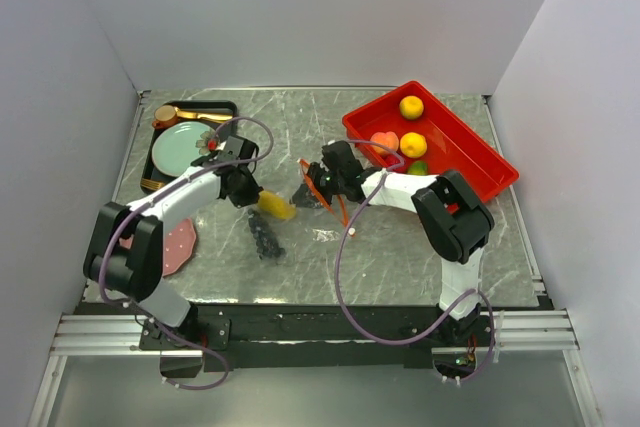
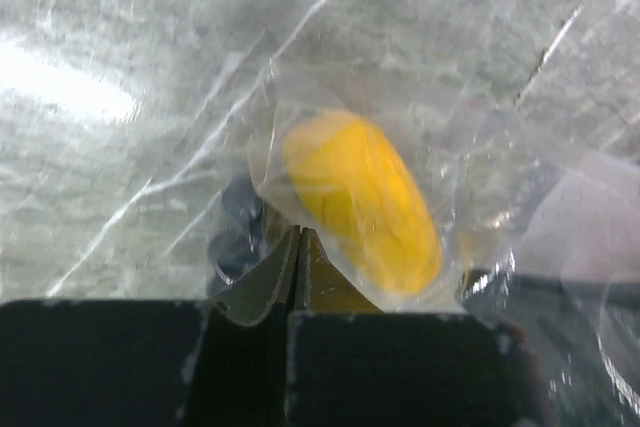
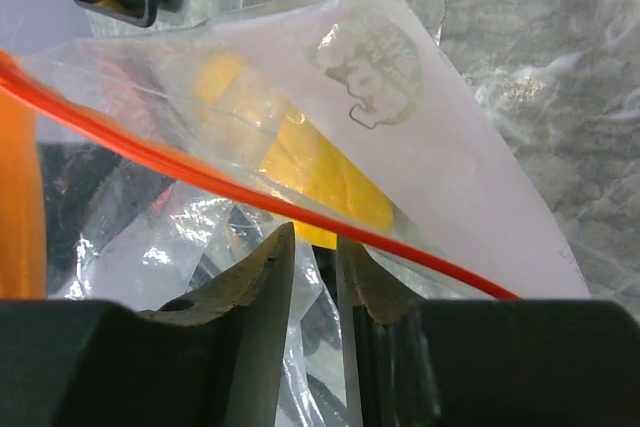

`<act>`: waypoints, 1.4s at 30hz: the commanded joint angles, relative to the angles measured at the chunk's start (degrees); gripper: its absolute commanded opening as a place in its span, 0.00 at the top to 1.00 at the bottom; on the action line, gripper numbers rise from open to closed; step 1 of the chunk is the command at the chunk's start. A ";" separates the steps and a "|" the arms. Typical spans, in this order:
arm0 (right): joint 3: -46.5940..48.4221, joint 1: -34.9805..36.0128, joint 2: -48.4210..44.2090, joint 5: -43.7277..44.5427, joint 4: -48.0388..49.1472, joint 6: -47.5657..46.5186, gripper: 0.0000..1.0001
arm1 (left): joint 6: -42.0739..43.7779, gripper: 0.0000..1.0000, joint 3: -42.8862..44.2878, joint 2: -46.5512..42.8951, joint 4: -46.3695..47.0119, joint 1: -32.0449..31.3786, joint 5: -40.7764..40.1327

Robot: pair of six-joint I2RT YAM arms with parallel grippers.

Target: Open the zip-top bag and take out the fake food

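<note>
Between the two grippers, is the zip-top bag (image 3: 450,177), with a yellow piece of fake food (image 2: 365,197) inside it just ahead of both sets of fingertips. The left gripper (image 2: 300,247) is pinched tight on the film beside that piece. The right gripper (image 3: 312,247), its jaws nearly closed, is just behind the orange zip strip (image 3: 200,182), probably to pull the mouth apart. Beyond the right gripper, the red tray (image 1: 480,162) holds pieces already removed.
</note>
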 commanded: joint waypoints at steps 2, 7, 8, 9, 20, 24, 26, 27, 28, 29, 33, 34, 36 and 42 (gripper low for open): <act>3.23 0.71 0.87 0.54 -2.36 -2.27 0.69 | 0.37 0.99 3.00 2.46 3.68 0.59 0.89; 6.31 1.68 2.90 0.98 -5.62 -4.38 0.68 | 0.81 0.99 2.57 6.06 5.17 0.51 3.00; 6.32 1.85 2.90 1.16 -5.45 -4.55 0.67 | 0.89 0.99 1.96 6.24 5.53 0.51 3.35; 6.40 2.03 2.90 1.25 -5.45 -4.90 0.66 | 1.07 0.99 1.78 6.76 5.71 0.42 4.05; 9.74 4.05 3.43 3.18 -8.17 -8.69 0.45 | 1.51 0.99 3.18 9.49 5.44 -3.44 6.07; 9.30 4.32 2.55 3.27 -6.68 -8.42 0.41 | 0.37 0.99 3.18 9.23 5.79 -3.98 7.40; 10.18 4.32 3.42 3.53 -7.72 -8.60 0.41 | -0.16 0.99 2.66 8.79 6.14 -3.98 8.80; 10.88 4.40 4.04 3.62 -8.60 -8.69 0.41 | -0.25 0.99 2.57 8.70 6.32 -3.89 9.06; 11.15 4.49 4.30 4.32 -9.04 -8.77 0.41 | -0.33 0.99 2.57 8.70 6.58 -3.97 9.50; 11.41 4.49 4.57 4.50 -9.57 -8.86 0.41 | -0.25 0.99 2.48 8.79 6.85 -3.89 9.94; 12.73 5.19 5.62 5.38 -11.07 -9.13 0.39 | -0.77 0.99 0.29 7.65 12.99 -3.97 16.51; 12.99 5.37 5.71 5.55 -11.33 -9.21 0.37 | -1.47 0.99 -0.85 7.47 15.44 -3.98 17.58; 13.08 5.63 5.98 5.56 -11.60 -9.30 0.35 | -2.09 0.99 -1.73 6.86 16.87 -3.98 18.91; 11.07 5.46 5.89 6.52 -12.04 -9.13 0.35 | -2.88 0.99 -3.41 5.19 18.46 -3.89 19.00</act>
